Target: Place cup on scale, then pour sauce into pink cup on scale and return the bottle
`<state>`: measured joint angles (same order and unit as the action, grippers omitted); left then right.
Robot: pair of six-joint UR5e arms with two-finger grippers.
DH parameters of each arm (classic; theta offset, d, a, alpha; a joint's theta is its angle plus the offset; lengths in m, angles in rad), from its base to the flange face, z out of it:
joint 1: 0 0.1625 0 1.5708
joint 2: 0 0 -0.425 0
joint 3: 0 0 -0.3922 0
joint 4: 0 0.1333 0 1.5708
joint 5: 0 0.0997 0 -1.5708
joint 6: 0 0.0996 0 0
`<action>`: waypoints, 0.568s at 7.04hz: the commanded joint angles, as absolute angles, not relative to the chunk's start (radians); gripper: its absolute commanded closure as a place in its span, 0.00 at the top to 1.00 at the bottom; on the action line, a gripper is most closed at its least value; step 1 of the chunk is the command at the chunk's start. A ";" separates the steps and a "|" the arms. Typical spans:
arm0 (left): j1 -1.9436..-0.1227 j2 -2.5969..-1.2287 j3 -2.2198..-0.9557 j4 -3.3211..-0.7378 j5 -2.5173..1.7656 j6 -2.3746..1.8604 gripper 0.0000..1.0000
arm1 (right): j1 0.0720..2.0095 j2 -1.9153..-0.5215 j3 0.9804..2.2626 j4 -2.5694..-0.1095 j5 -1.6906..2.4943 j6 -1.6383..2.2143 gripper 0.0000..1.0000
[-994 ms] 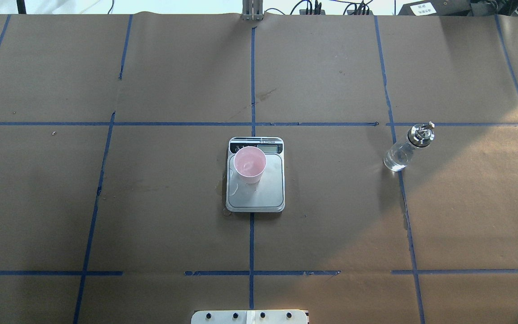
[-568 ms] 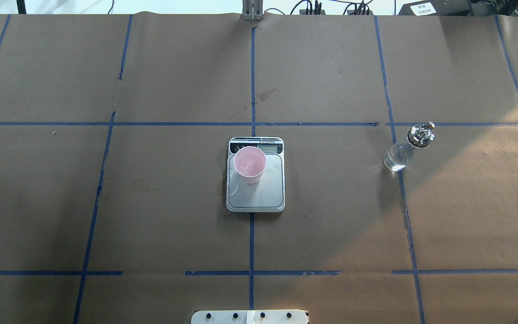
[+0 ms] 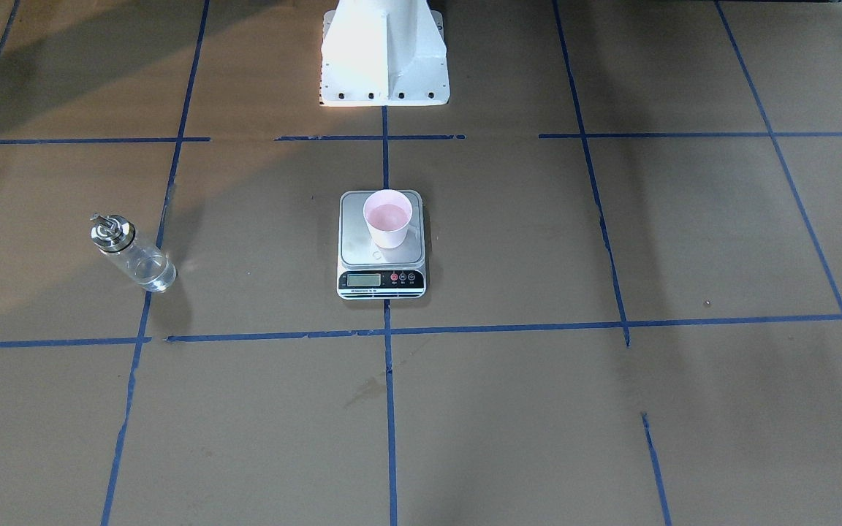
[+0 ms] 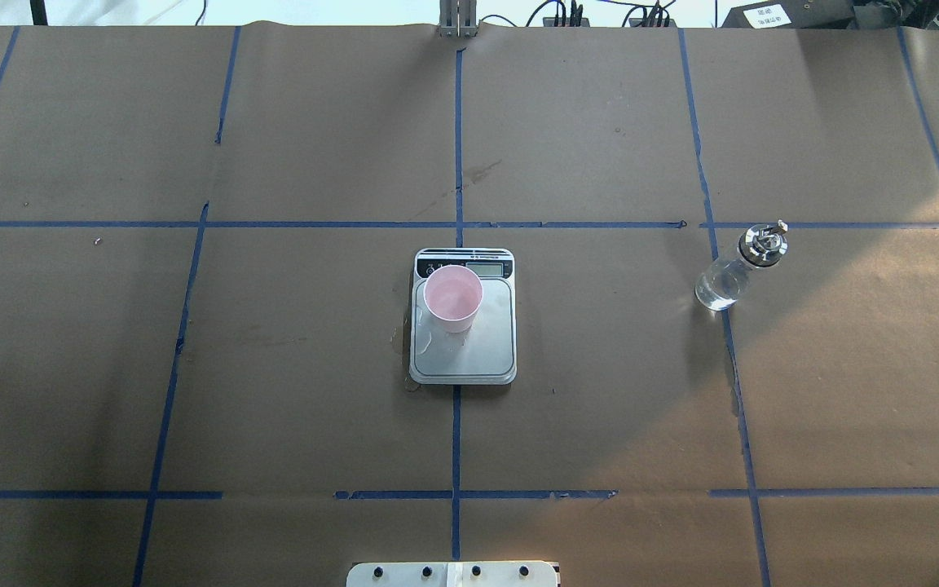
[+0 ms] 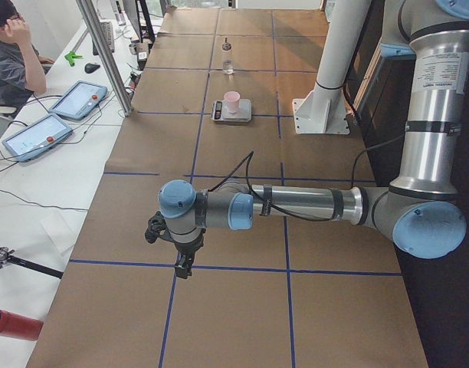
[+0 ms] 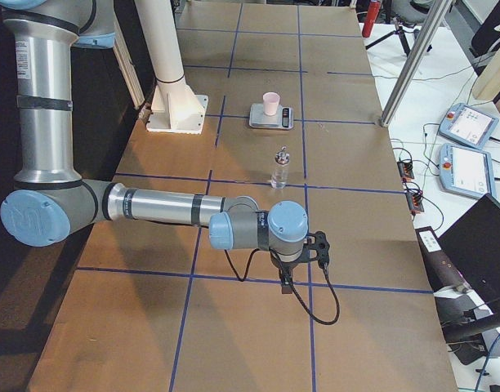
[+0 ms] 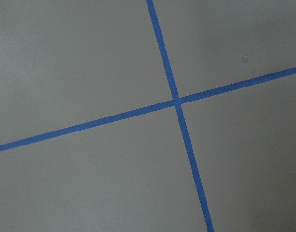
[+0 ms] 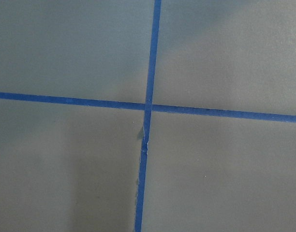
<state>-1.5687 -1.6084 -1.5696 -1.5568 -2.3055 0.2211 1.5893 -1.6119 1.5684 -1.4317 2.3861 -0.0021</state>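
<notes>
The small pale pink tapered plastic cup [image 4: 453,298] stands upright on the flat silver-topped kitchen scale [image 4: 463,352], by its display end. Well apart from the scale, on the robot's right, the small clear glass bottle with a silver metal cap [image 4: 729,277] stands upright. Farthest from the scale, the left gripper [image 5: 182,267] and right gripper [image 6: 286,283] hang over opposite ends of the table [image 4: 274,383]; their opening cannot be told, but both hold nothing.

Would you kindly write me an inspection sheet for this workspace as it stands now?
Surface: brown paper with a blue tape grid; damp-looking mark beside the scale.
Job's things: cup upright on the scale, near its display; bottle upright on the robot's right, apart.
Clutter: nothing seen.
Hands: left hand and right hand hover at the table ends, far from the things; open or shut unclear.
Cables: a cable loops at each wrist.
Surroundings: operator and tablets beside the table.
</notes>
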 commanded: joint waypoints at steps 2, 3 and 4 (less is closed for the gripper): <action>-1.571 -1.606 -1.585 -1.548 -2.306 0.218 1.00 | 1.547 -1.611 1.609 -1.430 2.385 0.137 1.00; -1.571 -1.605 -1.588 -1.548 -2.304 0.212 1.00 | 1.539 -1.611 1.609 -1.430 2.379 0.140 1.00; -1.571 -1.605 -1.588 -1.548 -2.307 0.209 1.00 | 1.539 -1.611 1.609 -1.428 2.376 0.140 1.00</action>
<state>-1.5707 -1.6054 -1.5862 -1.5479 -2.3052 0.2131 1.5450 -1.6108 1.6059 -1.4293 2.3815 0.1295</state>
